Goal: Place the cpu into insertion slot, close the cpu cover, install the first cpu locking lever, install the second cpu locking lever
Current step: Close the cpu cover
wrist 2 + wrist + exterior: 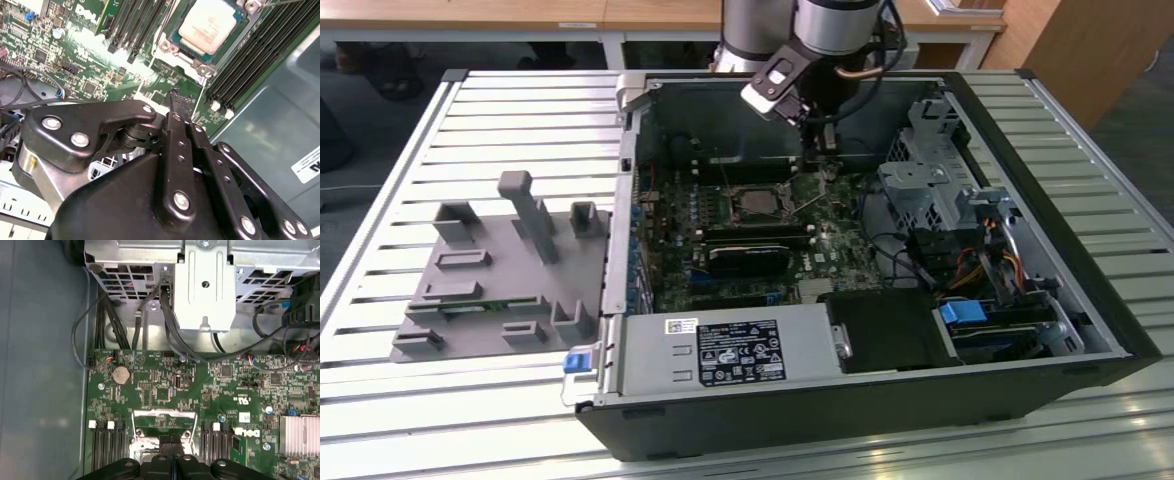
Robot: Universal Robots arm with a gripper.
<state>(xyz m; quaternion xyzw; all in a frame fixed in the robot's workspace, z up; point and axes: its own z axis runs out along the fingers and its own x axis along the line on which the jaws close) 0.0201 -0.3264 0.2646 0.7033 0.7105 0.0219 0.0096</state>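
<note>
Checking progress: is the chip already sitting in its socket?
Yes: in the second wrist view the chip lies flat, pale metal top up, inside the socket.

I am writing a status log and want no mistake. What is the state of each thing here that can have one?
CPU: seated in the slot, top bare.
Cover: looks raised, not certain.
Lever: one seems to stick up, unlatched.
Gripper: jaws shut, empty, above the board beside the slot.
Case: side open.
</note>
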